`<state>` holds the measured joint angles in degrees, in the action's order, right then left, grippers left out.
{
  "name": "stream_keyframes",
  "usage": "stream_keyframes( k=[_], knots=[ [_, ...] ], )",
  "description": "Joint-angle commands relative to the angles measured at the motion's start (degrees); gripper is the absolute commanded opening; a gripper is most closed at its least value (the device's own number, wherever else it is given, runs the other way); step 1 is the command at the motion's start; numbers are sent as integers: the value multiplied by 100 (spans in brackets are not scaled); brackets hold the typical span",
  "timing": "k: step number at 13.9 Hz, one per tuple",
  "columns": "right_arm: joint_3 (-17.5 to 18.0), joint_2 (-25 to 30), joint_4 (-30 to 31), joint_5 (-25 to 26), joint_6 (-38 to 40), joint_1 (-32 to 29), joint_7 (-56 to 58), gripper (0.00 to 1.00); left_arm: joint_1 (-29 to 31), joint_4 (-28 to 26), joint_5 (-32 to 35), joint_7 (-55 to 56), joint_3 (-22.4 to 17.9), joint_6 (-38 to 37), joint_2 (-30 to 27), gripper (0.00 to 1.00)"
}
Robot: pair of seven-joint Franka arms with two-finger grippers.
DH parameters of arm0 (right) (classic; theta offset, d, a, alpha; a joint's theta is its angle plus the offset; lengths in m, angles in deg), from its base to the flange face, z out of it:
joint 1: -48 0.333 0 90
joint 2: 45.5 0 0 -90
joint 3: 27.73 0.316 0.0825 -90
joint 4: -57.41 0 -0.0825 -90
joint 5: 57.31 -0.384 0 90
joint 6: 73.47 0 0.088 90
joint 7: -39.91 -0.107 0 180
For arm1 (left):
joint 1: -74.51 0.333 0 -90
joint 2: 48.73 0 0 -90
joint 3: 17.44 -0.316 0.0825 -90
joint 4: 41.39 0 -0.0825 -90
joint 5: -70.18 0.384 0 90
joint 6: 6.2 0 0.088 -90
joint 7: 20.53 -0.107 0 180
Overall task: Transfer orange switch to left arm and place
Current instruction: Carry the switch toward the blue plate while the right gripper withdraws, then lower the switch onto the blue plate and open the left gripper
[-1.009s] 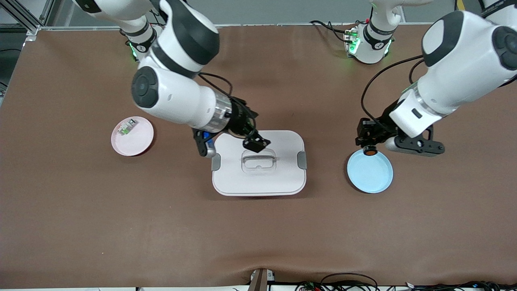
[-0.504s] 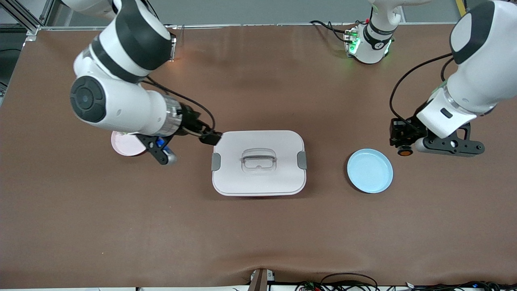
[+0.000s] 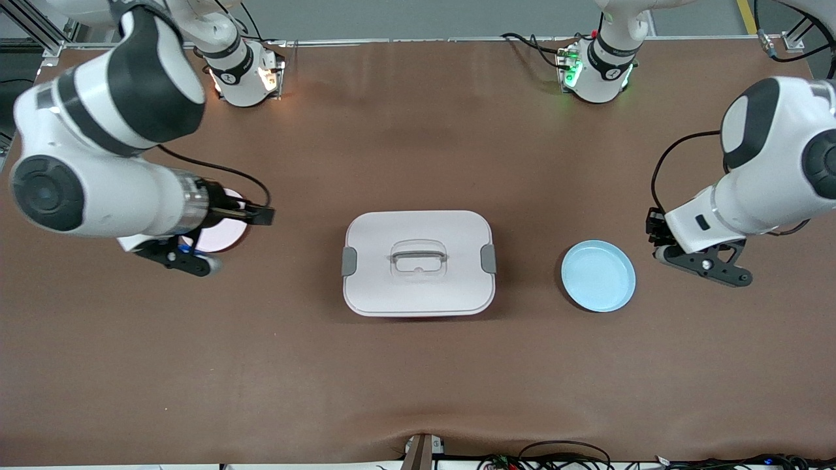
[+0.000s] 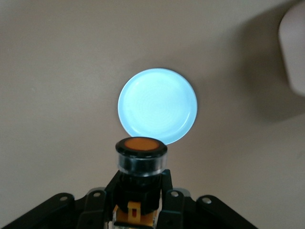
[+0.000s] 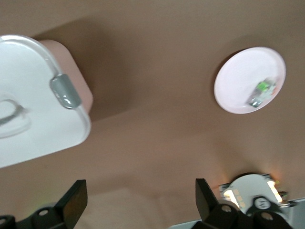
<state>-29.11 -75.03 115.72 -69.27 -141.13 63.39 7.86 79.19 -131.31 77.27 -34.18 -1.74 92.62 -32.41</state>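
Observation:
The orange switch (image 4: 141,153), black-bodied with a round orange cap, is clamped in my shut left gripper (image 4: 140,193). In the front view the switch is hidden under the left gripper (image 3: 654,226), which hangs over bare table beside the blue plate (image 3: 598,275), toward the left arm's end. The white box (image 3: 418,263) with grey latches stands mid-table, its lid on. My right gripper (image 3: 261,215) hovers by the pink plate (image 3: 228,236). Its jaws stand wide apart around nothing (image 5: 140,198).
The pink plate (image 5: 250,78) holds a small green-and-clear component (image 5: 262,90). The blue plate (image 4: 157,106) has nothing on it. The box's corner (image 4: 291,52) shows in the left wrist view, and the box (image 5: 28,109) also fills one side of the right wrist view.
Both arms have swung away from the box. The right gripper went from over the lid to the pink plate. The left gripper carried the switch off the blue plate's edge toward its own end.

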Motion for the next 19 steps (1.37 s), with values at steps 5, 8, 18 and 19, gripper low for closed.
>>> stream_keyframes(
  k=[5,8,18,19],
  knots=[
    [102,140,40,807,596,-502,1393,100,376,-1052,-163,-2270,74,1112,-120,0],
    [111,149,40,1055,726,-502,1509,100,429,-1430,-217,-3168,91,1499,-111,0],
    [111,114,101,1240,806,-1397,3125,100,438,-2697,-147,-5893,83,3899,468,0],
    [111,114,101,1240,806,-1468,3222,100,429,-2688,-129,-6017,83,3951,582,0]
  ],
)
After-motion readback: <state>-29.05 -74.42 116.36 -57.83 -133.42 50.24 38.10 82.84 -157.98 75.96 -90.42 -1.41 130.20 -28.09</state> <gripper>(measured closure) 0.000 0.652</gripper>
